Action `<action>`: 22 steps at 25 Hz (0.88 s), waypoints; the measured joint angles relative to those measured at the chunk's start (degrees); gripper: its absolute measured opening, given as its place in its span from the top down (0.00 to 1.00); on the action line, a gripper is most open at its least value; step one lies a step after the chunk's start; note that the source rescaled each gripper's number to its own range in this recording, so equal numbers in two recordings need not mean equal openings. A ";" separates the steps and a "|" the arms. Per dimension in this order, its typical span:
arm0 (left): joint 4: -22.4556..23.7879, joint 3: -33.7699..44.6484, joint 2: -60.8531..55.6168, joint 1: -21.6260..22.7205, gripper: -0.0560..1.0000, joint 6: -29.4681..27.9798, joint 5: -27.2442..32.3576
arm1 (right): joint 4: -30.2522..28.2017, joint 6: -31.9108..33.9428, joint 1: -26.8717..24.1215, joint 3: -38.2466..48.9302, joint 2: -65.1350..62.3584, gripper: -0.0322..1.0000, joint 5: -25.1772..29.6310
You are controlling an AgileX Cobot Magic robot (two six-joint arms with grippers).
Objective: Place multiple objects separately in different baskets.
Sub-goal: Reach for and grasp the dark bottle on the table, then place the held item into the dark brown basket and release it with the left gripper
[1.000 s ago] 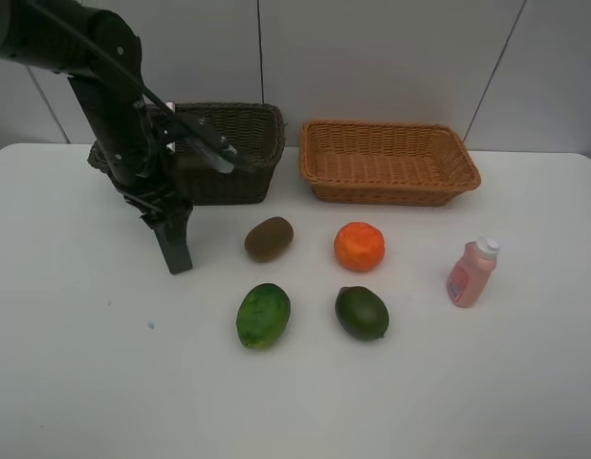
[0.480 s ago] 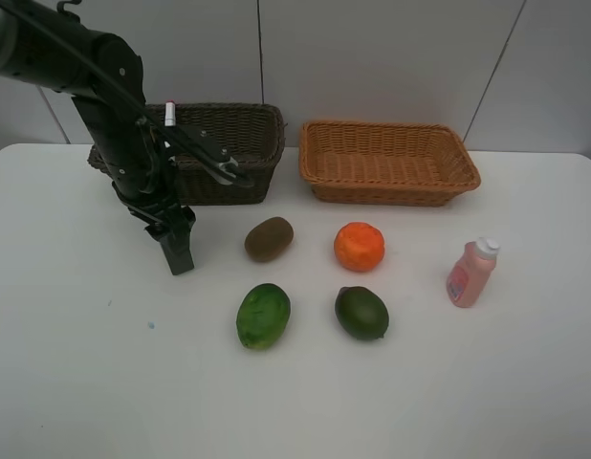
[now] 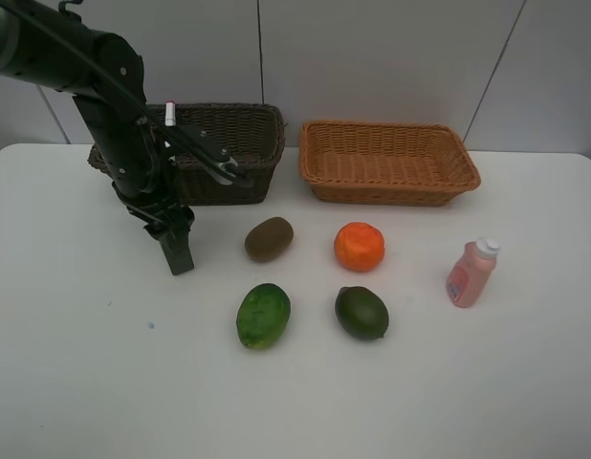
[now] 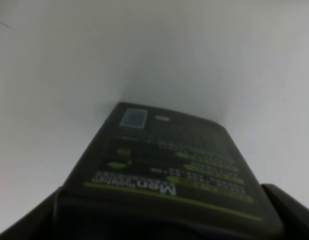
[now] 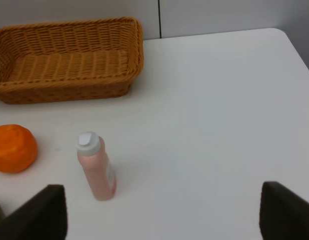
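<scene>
Left of centre in the high view, the left gripper (image 3: 177,237) clasps the dark green rectangular plastic bottle (image 4: 164,165). It is flat-faced and its label print is blurred. The deep dark brown woven wicker basket (image 3: 240,143) is partly hidden behind the arm. The right gripper (image 5: 162,212) gapes wide, with only its dark fingertips (image 5: 42,212) showing.

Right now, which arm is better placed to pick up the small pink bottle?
The right. The right gripper is open and faces the small pink bottle, with nothing between them. The left gripper is across the table, set around the dark green bottle near the dark basket.
</scene>
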 joint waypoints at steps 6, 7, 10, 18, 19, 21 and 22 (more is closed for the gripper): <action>0.12 0.00 0.00 0.00 0.12 0.00 0.05 | 0.00 0.00 0.00 0.00 0.00 0.05 0.00; 0.17 -0.02 0.00 0.00 0.12 0.00 0.19 | 0.00 0.00 0.00 0.00 0.00 0.05 0.00; 0.17 -1.05 0.30 0.00 0.12 0.00 1.63 | 0.00 0.00 0.00 0.00 0.00 0.05 0.00; -1.19 -9.34 0.57 0.00 0.15 -2.47 10.90 | 0.00 0.00 0.00 0.00 0.00 0.05 0.00; -1.23 -10.90 0.34 0.00 0.16 -3.18 11.89 | 0.00 0.00 0.00 0.00 0.00 0.05 0.00; -1.23 -13.91 0.00 0.00 0.16 -4.83 14.57 | 0.00 0.00 0.00 0.00 0.00 0.05 0.00; -1.23 -15.61 0.01 0.00 0.16 -5.91 15.66 | 0.00 0.00 0.00 0.00 0.00 0.05 0.00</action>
